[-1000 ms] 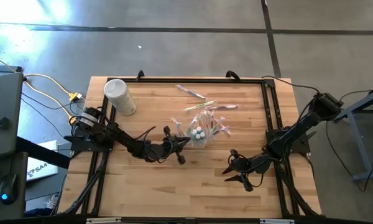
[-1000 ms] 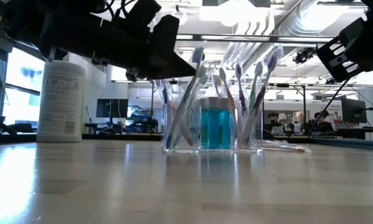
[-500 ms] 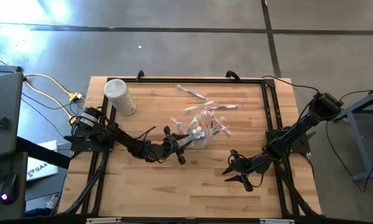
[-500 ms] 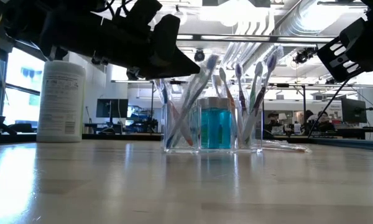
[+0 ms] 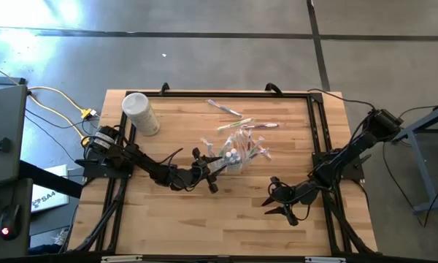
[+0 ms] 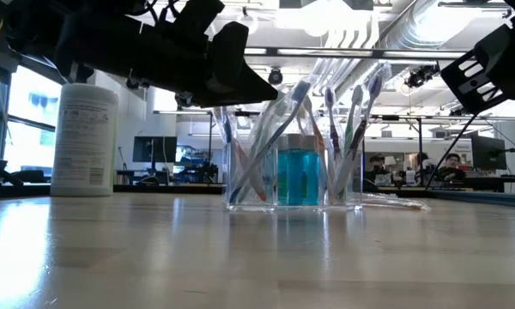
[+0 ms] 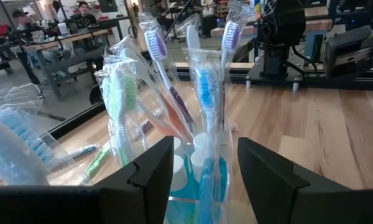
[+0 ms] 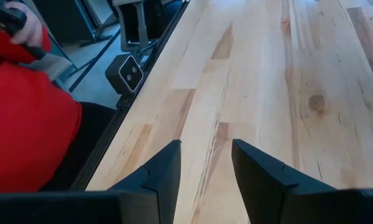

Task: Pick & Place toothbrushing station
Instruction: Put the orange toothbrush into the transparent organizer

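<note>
station: your toothbrushing station (image 5: 235, 153) sits just below centre of the high frame, upright on the desk (image 5: 204, 212). Clear boxy holder, blue bottle (image 6: 295, 176) in its middle, wrapped toothbrushes (image 7: 157, 74) fanned out of the top.
station, low view: centre of frame, base flat on the wood, brushes leaning to both sides.
left gripper: your left gripper (image 5: 217, 166) is at the station's lower-left edge in the high view. Fingers (image 7: 155, 168) spread, one to each side of a wrapped blue brush (image 7: 205, 99) standing in the holder. You can see a gap on both sides in the left wrist view, so it's not pinching anything.
left arm: runs in from the left side of the desk in the high frame, low over the desk; fills the upper left of the low frame, tip just above the holder's left side.
right gripper: your right gripper (image 5: 276, 199) is in the lower right of the high frame, well apart from the station. Fingers (image 8: 165, 174) parted, only bare wood between them.
tub: white cylindrical tub (image 5: 140, 113) in the upper left of the desk, upright, well apart from the station.
loose brushes: a few wrapped toothbrushes (image 5: 225, 109) lie flat on the desk above the station.
person: red sleeve (image 8: 25, 124) at the left edge of the right wrist frame, off the desk.
</note>
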Robot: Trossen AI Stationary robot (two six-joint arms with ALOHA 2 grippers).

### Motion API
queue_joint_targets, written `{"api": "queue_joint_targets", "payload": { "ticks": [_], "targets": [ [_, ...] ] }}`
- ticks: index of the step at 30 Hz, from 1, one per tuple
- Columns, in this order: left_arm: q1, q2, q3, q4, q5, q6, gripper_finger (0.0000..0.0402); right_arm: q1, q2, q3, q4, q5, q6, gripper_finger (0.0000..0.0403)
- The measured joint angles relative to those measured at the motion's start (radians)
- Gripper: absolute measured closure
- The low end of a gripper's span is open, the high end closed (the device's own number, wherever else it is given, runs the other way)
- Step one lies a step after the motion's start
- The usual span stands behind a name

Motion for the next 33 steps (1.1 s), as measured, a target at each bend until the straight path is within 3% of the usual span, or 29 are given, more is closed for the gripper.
{"api": "queue_joint_targets", "payload": {
  "ticks": [17, 26, 33],
  "targets": [
    [-0.03, -0.077, 0.002, -0.004, -0.001, -0.005, 0.0226, 0.0, 0.0, 0.0, -0.039, -0.02, 0.007, 0.0266],
    [-0.07, -0.076, 0.001, -0.02, -0.01, -0.004, 0.0226, -0.004, 0.0, 0.0, -0.3, -0.065, 0.227, 0.0266],
    [-0.149, -0.076, 0.001, 0.014, -0.014, -0.004, 0.0226, -0.102, 0.0, 0.0, -0.458, 0.073, 0.339, 0.0266]
  ]
}}
